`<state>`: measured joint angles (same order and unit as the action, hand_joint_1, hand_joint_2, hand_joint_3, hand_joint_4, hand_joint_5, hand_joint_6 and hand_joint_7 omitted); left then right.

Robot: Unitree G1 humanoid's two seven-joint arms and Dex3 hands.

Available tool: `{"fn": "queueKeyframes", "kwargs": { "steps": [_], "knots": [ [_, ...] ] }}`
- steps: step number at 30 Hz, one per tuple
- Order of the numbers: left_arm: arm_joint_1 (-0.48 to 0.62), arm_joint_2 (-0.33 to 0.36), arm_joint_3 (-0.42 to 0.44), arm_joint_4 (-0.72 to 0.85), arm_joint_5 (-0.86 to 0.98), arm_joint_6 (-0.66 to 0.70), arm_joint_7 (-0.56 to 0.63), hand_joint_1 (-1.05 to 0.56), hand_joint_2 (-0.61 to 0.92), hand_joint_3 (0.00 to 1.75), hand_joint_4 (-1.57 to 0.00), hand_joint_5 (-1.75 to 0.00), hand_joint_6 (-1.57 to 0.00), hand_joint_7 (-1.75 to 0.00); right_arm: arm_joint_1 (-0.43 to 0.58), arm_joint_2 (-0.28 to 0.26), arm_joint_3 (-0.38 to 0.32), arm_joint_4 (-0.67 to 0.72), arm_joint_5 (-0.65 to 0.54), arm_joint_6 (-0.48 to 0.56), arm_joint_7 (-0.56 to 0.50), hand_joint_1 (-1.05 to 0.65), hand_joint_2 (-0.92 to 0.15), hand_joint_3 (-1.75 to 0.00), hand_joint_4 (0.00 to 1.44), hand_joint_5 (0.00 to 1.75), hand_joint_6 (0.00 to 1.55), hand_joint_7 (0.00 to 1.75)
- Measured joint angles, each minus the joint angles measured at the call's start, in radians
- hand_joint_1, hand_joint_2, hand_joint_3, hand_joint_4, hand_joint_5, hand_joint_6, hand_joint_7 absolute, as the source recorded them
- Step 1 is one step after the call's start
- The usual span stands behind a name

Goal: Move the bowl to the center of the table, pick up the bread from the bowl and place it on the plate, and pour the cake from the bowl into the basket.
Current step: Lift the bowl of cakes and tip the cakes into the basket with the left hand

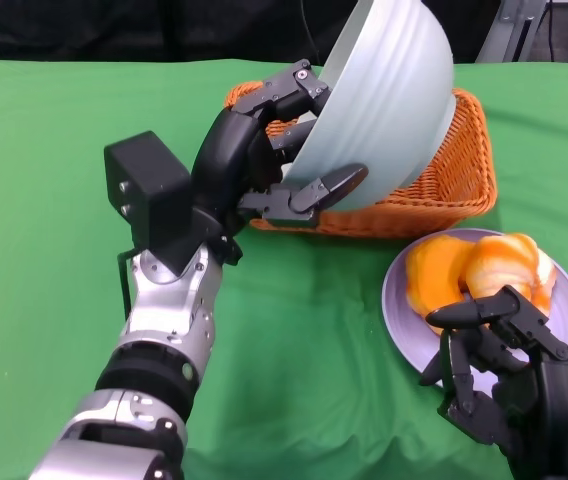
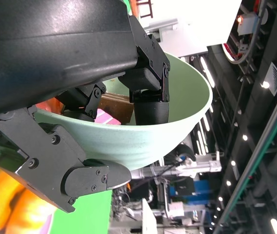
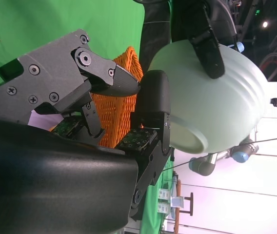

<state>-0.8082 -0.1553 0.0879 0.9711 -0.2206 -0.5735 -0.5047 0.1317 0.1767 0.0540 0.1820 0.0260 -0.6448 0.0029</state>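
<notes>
Over the basket near the table's far edge, the left hand grips the bowl by its rim, tipped steeply; a weak grip could drop it. Right hand hovers empty, fingers apart, beside the plate with bread

Green cloth covers the desk on all sides of the left hand and reaches to the right hand. Beyond the right hand, in its wrist view, a grey jointed arm with blue caps crosses a pale background. Ceiling lights show beyond the left hand.
</notes>
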Motion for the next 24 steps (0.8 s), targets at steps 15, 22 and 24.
{"fn": "queueKeyframes", "kwargs": {
  "steps": [15, 22, 24],
  "knots": [
    [-0.068, -0.039, 0.120, -0.006, -0.204, 0.392, -0.118, -0.10, 0.57, 1.14, -0.76, -1.75, -0.71, -1.60, -0.018, -0.004, -0.001, 0.046, 0.008, -0.038, 0.025, -0.07, -0.66, -0.87, 0.81, 1.54, 0.70, 1.20],
    [-0.120, -0.051, 0.167, -0.010, -0.261, 0.529, -0.124, -0.07, 0.60, 1.14, -0.73, -1.75, -0.69, -1.60, -0.015, -0.011, -0.003, 0.050, 0.022, -0.037, 0.042, -0.06, -0.66, -0.90, 0.80, 1.56, 0.71, 1.22],
    [-0.135, -0.054, 0.172, -0.010, -0.264, 0.543, -0.123, -0.08, 0.68, 1.02, -0.72, -1.75, -0.67, -1.59, -0.012, -0.014, -0.006, 0.045, 0.022, -0.033, 0.042, -0.07, -0.67, -0.90, 0.80, 1.55, 0.70, 1.22]
  ]
}}
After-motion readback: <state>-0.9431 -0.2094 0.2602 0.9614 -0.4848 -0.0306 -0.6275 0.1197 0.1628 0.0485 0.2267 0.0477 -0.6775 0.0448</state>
